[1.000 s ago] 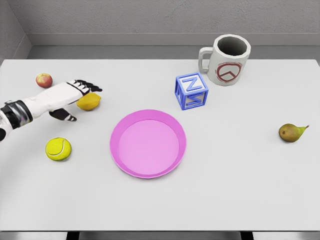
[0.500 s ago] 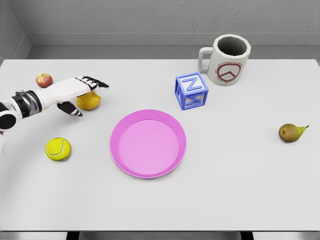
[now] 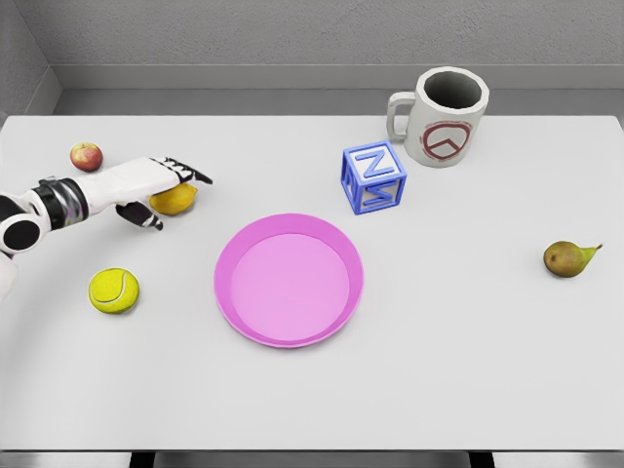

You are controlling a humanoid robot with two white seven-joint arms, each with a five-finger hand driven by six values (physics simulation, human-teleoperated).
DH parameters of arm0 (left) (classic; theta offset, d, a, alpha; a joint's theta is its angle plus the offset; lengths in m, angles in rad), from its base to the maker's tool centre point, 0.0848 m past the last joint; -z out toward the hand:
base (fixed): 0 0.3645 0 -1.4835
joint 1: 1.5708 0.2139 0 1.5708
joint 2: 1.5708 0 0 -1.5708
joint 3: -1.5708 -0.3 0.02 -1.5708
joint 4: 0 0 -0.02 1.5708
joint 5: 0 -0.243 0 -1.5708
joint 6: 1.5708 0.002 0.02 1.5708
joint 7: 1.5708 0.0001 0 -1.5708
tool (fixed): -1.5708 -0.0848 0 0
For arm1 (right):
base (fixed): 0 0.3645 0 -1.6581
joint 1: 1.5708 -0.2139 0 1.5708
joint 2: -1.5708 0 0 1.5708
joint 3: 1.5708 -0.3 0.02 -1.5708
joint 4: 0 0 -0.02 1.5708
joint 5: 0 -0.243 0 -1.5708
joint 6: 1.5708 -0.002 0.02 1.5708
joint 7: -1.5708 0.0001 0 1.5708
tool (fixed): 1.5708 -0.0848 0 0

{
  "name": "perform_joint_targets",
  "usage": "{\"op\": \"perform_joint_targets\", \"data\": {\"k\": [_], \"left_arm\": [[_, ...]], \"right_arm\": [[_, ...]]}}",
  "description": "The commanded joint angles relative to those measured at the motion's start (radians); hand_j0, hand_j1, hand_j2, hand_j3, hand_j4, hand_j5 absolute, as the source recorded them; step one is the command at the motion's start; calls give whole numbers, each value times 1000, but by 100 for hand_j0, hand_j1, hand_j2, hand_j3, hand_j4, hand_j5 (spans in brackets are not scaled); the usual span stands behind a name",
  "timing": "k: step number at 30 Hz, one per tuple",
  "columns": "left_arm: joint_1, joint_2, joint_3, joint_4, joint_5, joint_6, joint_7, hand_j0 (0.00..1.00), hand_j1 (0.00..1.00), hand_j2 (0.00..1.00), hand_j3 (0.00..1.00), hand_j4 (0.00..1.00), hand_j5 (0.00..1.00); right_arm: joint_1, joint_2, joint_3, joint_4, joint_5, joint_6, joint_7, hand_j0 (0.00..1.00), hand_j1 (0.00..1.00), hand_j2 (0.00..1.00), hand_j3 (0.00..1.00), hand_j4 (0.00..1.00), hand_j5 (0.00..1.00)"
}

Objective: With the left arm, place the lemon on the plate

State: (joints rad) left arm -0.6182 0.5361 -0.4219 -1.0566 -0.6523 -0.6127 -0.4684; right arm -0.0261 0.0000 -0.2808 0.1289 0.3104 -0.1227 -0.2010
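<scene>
My left hand (image 3: 154,183) reaches in from the left edge of the white table (image 3: 468,370) and lies over the lemon (image 3: 175,199), which sits on the tabletop to the upper left of the pink plate (image 3: 289,281) and clear of its rim. The palm covers the top and left part of the fruit; my dark fingertips (image 3: 195,175) stretch out past its far side, and the thumb (image 3: 141,215) hangs below on the near side. The fingers look extended rather than wrapped, but I cannot tell whether they press on the lemon or only hover over it, so I cannot say the grip is closed.

The plate lies near the middle of the table with nothing in it. A red apple (image 3: 86,156) rests behind my forearm near the far left, and a yellow-green tennis ball (image 3: 114,291) lies in front of it, left of the plate. A blue letter block (image 3: 373,177) stands behind the plate's right side, a white mug (image 3: 441,117) with a red emblem behind that, and a pear (image 3: 568,258) well off to the right.
</scene>
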Motion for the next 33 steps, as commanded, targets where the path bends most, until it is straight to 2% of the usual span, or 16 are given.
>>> {"op": "perform_joint_targets", "data": {"k": [1,8,9,13,15,21,26,29,33], "left_arm": [[0,5,0,1,0,2,1,79,79,79,79,79,79],[-8,5,-9,-3,2,2,1,74,74,74,74,74,74],[-8,4,-11,-8,10,2,-33,74,74,74,74,74,74],[-6,-2,-11,-8,8,2,-39,72,72,72,72,72,72],[-6,-1,-8,-5,10,2,-39,62,62,62,62,62,62],[-8,5,-6,-8,13,2,-39,53,53,53,53,53,53],[-5,1,-8,-11,13,2,-41,52,52,52,52,52,52],[0,8,0,-85,14,2,-41,49,49,49,49,49,49],[9,10,2,-172,16,2,-41,49,49,49,49,49,49]], "right_arm": [[0,0,0,0,-1,0,0,100,100,100,100,100,100],[0,0,0,0,-1,0,0,100,100,100,100,100,100],[0,0,0,0,-1,0,0,100,100,100,100,100,100],[0,0,0,0,-1,0,0,100,100,100,100,100,100],[0,0,0,0,-1,0,0,100,100,100,100,100,100],[0,0,0,0,-1,0,0,100,100,100,100,100,100],[0,0,0,0,-1,0,0,100,100,100,100,100,100],[0,0,0,0,-1,0,0,100,100,100,100,100,100],[0,0,0,0,-1,0,0,100,100,100,100,100,100]]}}
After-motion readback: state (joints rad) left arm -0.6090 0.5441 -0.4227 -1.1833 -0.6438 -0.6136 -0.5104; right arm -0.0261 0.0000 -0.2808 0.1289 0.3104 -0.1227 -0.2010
